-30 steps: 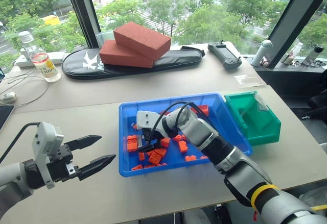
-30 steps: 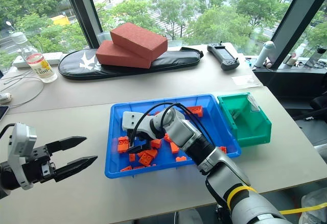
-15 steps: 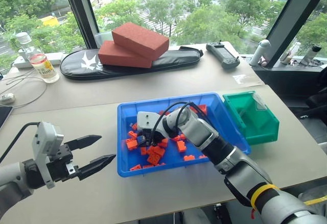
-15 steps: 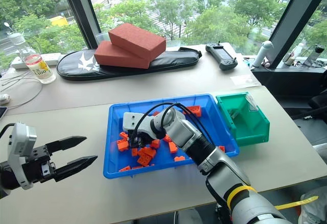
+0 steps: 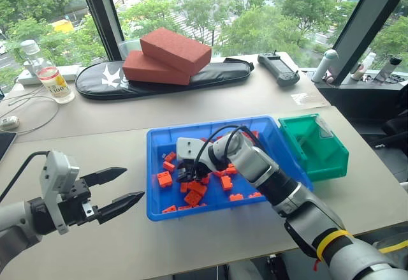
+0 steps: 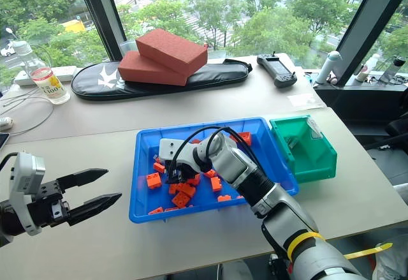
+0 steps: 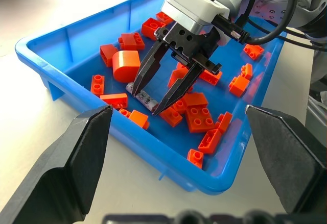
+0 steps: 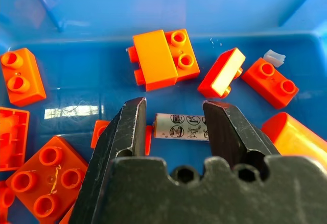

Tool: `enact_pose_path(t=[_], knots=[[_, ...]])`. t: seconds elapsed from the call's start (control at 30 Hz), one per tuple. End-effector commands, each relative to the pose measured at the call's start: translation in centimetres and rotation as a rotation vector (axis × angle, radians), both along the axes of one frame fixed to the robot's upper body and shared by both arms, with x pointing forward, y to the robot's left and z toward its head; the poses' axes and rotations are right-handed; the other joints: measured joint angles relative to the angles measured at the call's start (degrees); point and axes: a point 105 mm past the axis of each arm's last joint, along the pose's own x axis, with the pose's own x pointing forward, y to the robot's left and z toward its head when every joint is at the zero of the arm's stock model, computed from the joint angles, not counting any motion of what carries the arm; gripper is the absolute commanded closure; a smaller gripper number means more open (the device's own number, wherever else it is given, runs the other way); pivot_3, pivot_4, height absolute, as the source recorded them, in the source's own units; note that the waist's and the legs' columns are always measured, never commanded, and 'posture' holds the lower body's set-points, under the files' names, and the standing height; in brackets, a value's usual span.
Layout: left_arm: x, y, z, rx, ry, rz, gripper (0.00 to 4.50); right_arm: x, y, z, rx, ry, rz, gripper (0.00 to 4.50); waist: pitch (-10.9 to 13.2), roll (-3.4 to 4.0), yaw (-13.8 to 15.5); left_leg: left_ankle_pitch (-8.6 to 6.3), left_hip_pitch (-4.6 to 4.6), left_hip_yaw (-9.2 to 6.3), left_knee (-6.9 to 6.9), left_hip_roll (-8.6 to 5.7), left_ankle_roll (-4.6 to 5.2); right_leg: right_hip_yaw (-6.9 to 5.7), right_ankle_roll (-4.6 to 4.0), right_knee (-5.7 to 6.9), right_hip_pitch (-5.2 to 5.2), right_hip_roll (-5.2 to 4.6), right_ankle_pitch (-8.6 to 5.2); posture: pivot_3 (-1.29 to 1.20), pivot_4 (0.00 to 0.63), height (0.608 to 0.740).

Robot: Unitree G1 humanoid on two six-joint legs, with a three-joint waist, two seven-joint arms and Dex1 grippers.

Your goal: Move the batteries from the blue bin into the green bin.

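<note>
Right claw down in blue bin among orange bricks, fingers partly closed astride a battery; firm grasp cannot be told. Left claw spread, over surface. Green bin beside.

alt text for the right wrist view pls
The right gripper sits low in the blue bin, its two fingers straddling a battery lying on the bin floor. Orange toy bricks lie scattered around it.
</note>
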Motion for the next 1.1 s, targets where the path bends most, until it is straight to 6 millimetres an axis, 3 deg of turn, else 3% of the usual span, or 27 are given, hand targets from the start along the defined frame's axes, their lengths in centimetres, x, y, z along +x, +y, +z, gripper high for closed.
enact_pose_path(t=[0.03,0.07,0.17,0.33,1.1], knots=[[-0.1,0.0,0.4,0.015,-0.022,-0.007,0.0,0.5,-0.1,1.5,0.024,-0.041,-0.012,2.41,0.0,0.0,0.0,0.0,0.0,0.0,0.0,0.0,0.0,0.0,0.0,0.0,0.0,0.0,0.0,0.0,0.15,0.74],[-0.1,0.0,0.4,0.015,-0.021,-0.006,0.0,0.5,-0.1,1.4,0.024,-0.041,-0.014,2.41,0.0,0.0,0.0,0.0,0.0,0.0,0.0,0.0,0.0,0.0,0.0,0.0,0.0,0.0,0.0,0.0,0.15,0.74],[-0.1,0.0,0.4,0.014,-0.021,-0.006,0.0,0.5,0.0,1.2,0.022,-0.042,-0.01,1.72,0.0,0.0,-0.1,0.0,0.0,0.0,0.0,0.0,0.0,0.0,0.0,0.01,-0.01,0.0,0.0,0.0,0.15,0.74],[-0.1,0.0,0.4,0.016,-0.021,-0.003,0.0,0.4,0.2,1.2,0.022,-0.049,-0.005,0.03,0.0,0.0,0.0,0.0,0.0,0.0,0.0,0.0,0.0,0.0,-0.01,0.01,-0.01,0.0,-0.01,0.0,0.15,0.74],[-0.1,0.0,0.4,0.013,-0.023,0.004,0.0,1.7,-0.6,-0.3,-0.036,0.007,-0.107,0.03,0.0,0.0,0.0,0.0,0.02,0.0,0.0,0.0,0.0,0.0,-0.01,0.04,0.0,0.0,-0.01,0.0,0.15,0.74]])
